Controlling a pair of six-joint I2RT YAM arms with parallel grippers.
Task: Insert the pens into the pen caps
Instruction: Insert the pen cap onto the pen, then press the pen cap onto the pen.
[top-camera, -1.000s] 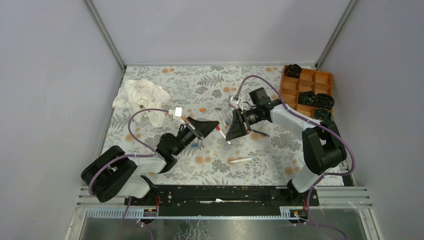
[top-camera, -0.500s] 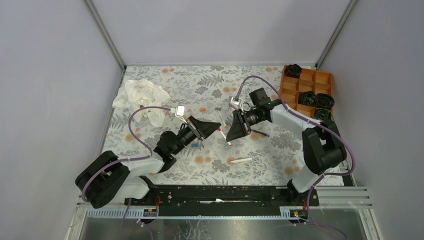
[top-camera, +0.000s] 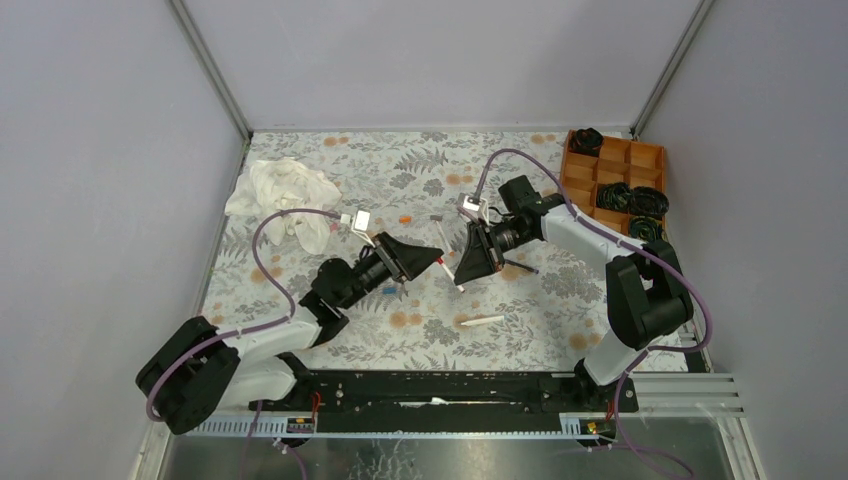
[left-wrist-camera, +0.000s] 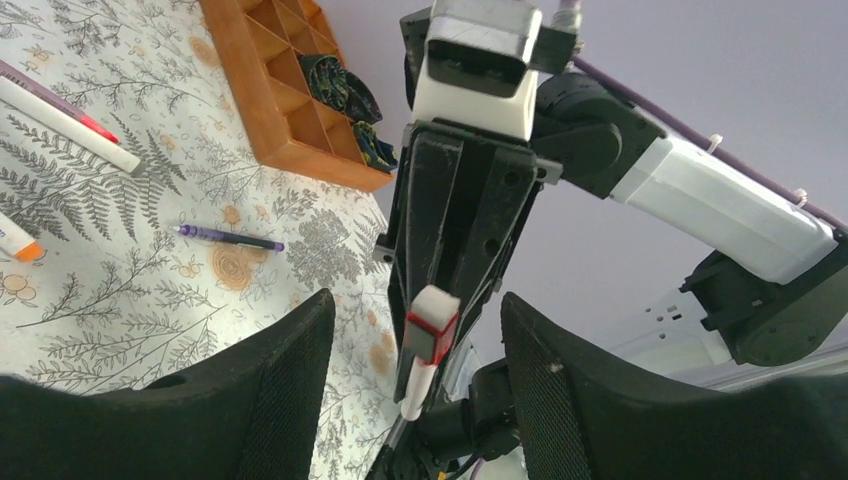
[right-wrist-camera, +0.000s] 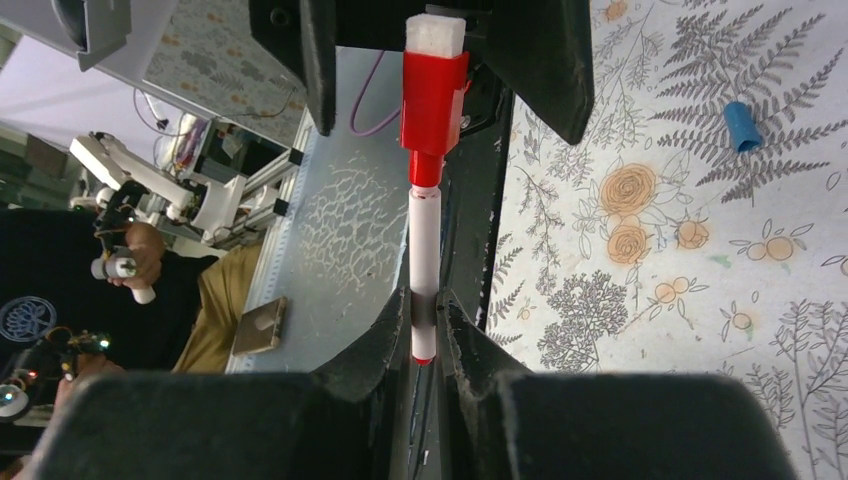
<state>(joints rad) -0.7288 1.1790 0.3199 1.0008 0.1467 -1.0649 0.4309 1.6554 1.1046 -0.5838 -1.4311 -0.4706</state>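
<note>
My right gripper (right-wrist-camera: 425, 330) is shut on a white pen (right-wrist-camera: 424, 250) and holds it up above the table. The pen carries a red cap (right-wrist-camera: 434, 90) with a white top on its far end. My left gripper (left-wrist-camera: 415, 305) is open. Its black fingers (left-wrist-camera: 275, 390) stand on either side of the red cap (left-wrist-camera: 432, 325) without touching it. In the top view the two grippers meet mid-table, left (top-camera: 436, 257) and right (top-camera: 460, 275). A blue cap (right-wrist-camera: 742, 126) lies on the cloth.
A wooden tray (top-camera: 580, 185) with black coiled items stands at the back right. A white rag (top-camera: 285, 195) lies at the back left. A loose white pen (top-camera: 482, 320), a purple pen (left-wrist-camera: 228, 237), an orange cap (top-camera: 404, 218) and a blue cap (top-camera: 389, 289) lie on the floral cloth.
The left arm's base link has swung down and to the left and the arm has stretched out. Its gripper stays by the capped pen. The right arm has hardly moved.
</note>
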